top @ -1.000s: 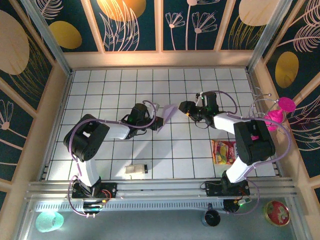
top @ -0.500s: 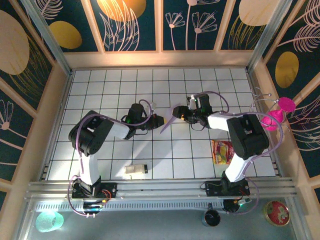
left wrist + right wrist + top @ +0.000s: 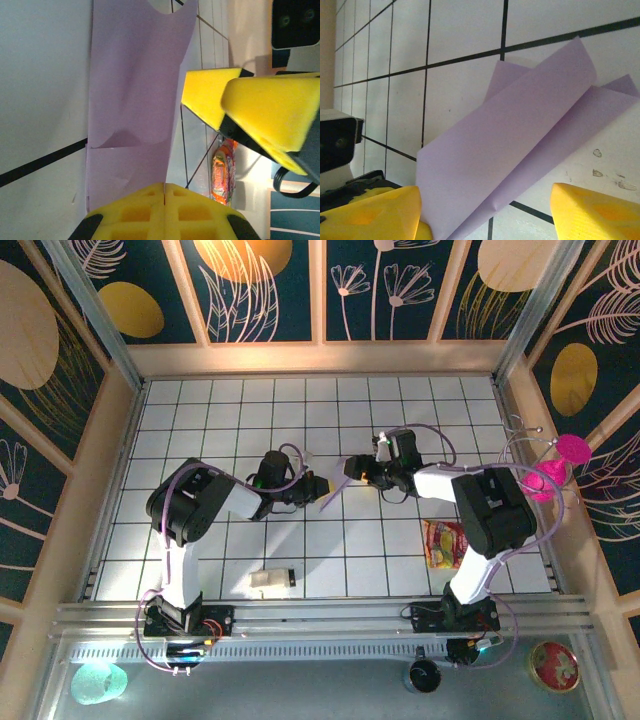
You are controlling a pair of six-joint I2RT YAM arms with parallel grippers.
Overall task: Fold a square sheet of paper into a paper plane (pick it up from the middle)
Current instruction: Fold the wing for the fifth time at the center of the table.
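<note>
Left of the snack packet [image 3: 447, 543], your left gripper [image 3: 164, 190] pinches the lilac sheet of paper [image 3: 135, 100] in its jaws; your right gripper [image 3: 485, 200], jaws wide, straddles it, and closing off-crease may crumple it.

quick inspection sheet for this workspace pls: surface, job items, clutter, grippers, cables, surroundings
surface: white table with a black grid, no spills seen
job's things: lilac paper, partly folded with creases, held up off the tiles between the two arms; no finished plane seen
clutter: snack packet lying near the right arm; white block with a black end near the front edge
grippers: left gripper shut on the paper's edge; right gripper open, its fingers either side of the paper
cables: lilac cables loop along both arms, off the paper
surroundings: wooden walls with dark floral panels; pink object on the right wall
</note>
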